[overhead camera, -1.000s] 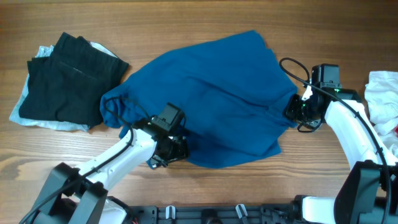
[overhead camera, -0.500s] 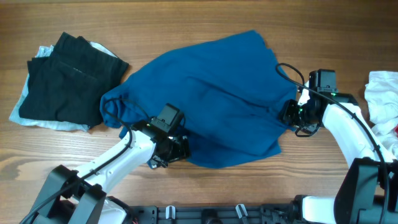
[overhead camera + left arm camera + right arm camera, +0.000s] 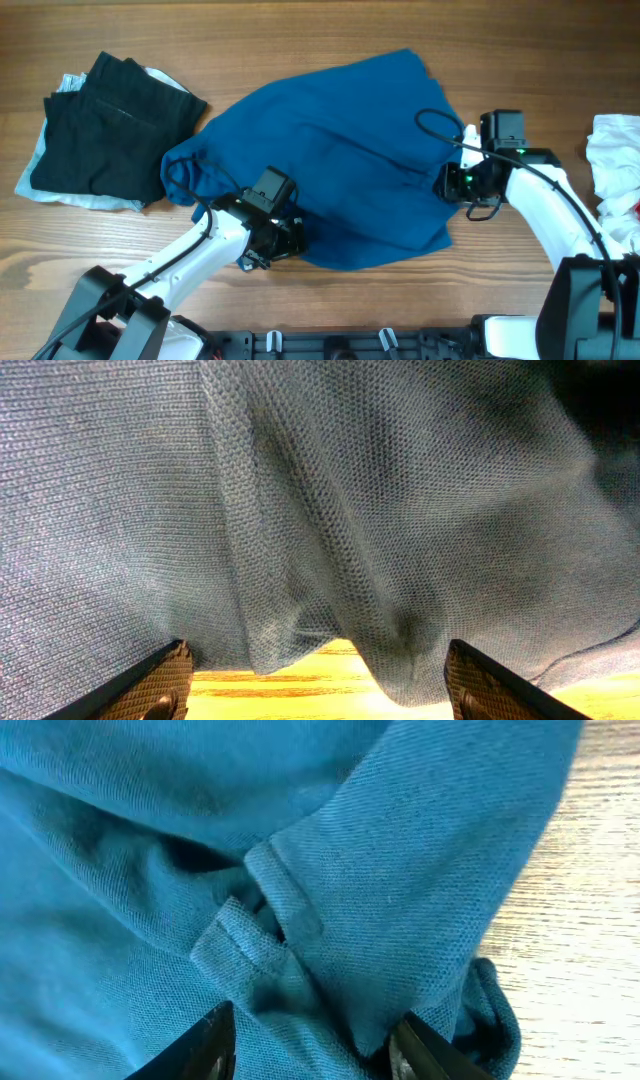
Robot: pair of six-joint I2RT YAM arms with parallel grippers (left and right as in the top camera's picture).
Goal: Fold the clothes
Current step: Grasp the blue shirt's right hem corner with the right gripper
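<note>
The large deep-blue garment (image 3: pixel 340 170) lies rumpled in the middle of the table. My left gripper (image 3: pixel 285 240) sits at its near-left hem. In the left wrist view that gripper (image 3: pixel 317 652) is open: the fingers stand wide apart, the knit cloth (image 3: pixel 350 510) hangs just ahead of them and bare wood shows between. My right gripper (image 3: pixel 452 185) is over the garment's right edge. In the right wrist view a bunched fold of the blue cloth (image 3: pixel 200 840), with a sleeve hem, fills the gap between its fingers, but the gripper (image 3: pixel 315 1025) is not shut on it.
A folded black garment (image 3: pixel 110 130) rests on a pale blue one (image 3: pixel 35 180) at the far left. A white-and-red cloth (image 3: pixel 615 150) lies at the right edge. The right arm's black cable (image 3: pixel 435 125) loops over the blue garment. The wooden table (image 3: pixel 300 40) shows beyond.
My right gripper has moved left over the garment's right edge. The left gripper has stayed at the near hem.
</note>
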